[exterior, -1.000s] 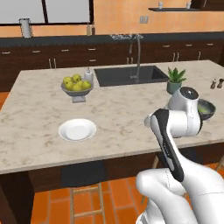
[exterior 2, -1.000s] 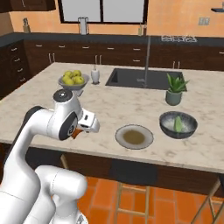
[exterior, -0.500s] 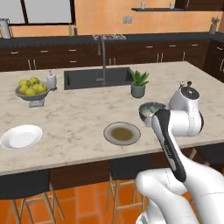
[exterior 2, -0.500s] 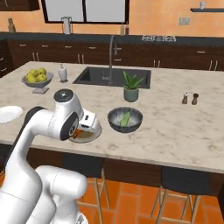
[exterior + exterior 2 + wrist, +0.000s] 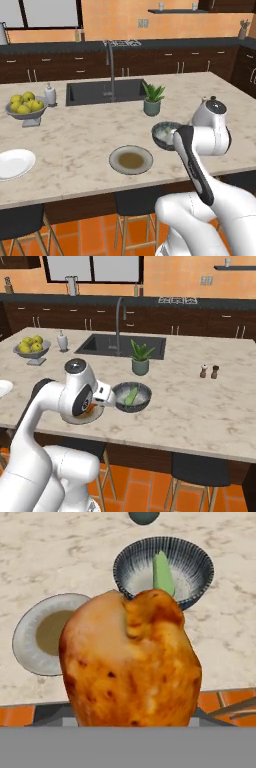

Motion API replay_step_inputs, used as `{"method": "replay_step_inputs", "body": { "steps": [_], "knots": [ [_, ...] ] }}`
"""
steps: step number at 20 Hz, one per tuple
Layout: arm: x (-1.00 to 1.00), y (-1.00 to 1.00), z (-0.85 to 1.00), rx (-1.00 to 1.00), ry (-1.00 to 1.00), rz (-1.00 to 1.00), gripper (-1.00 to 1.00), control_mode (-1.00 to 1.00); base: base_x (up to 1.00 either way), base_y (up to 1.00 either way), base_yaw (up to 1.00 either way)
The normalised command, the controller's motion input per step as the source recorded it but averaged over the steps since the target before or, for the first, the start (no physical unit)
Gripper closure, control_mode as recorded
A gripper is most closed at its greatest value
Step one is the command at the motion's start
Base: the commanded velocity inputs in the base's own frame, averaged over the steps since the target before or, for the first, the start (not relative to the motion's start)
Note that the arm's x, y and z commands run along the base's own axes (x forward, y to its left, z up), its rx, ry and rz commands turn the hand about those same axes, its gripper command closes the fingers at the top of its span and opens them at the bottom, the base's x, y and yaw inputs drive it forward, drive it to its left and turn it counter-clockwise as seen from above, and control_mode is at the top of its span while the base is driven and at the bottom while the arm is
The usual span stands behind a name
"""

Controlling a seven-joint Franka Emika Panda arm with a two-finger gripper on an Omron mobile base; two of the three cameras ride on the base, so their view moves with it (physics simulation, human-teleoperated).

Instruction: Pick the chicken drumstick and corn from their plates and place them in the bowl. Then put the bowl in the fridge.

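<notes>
One chicken drumstick, orange-brown, clamped in the gripper, fat end facing the hand camera; fingers themselves are hidden behind it. It hangs above the worktop's front edge, beside the bowl.

One bowl, dark ribbed, near the front edge, right of centre. One corn already lying inside it, green husk up.

Two plates: the grey-rimmed plate with brownish centre sits just left of the bowl, close to the front edge; the white plate is well apart at the front left corner.

Further back: one potted plant by the sink, one footed fruit bowl of apples at the left edge, one soap dispenser beside it, two shakers toward the right.
</notes>
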Motion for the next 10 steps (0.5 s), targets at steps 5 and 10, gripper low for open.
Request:
{"method": "replay_step_inputs", "body": {
  "steps": [5,10],
  "knots": [
    [1.00,-0.51,-0.16,0.00,0.08,0.02,1.00,-1.00,0.00,0.00,0.00],
    [1.00,-0.34,-0.16,0.00,0.17,0.00,1.00,-1.00,0.00,0.00,0.00]
  ]
}}
